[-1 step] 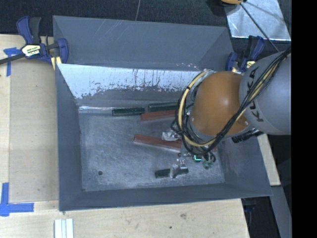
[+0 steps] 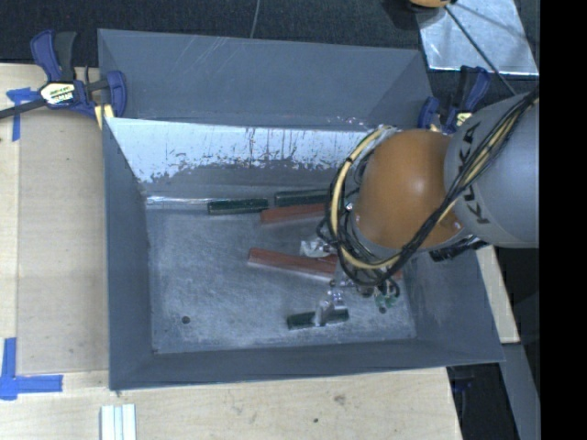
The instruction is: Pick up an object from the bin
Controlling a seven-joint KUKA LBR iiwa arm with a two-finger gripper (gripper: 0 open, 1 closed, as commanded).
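Fingers (image 2: 335, 311), gap unclear, hang beside a dark block (image 2: 300, 320) on the scuffed bin floor (image 2: 211, 291).

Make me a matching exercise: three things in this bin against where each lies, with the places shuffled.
Things:
1. dark green stick
2. small dark block
3. tiny dark speck

Places in the bin:
A. front left of the floor, alone
B. along the foot of the back wall
C. near the front wall, just left of the gripper

Pairs: 1-B, 2-C, 3-A.
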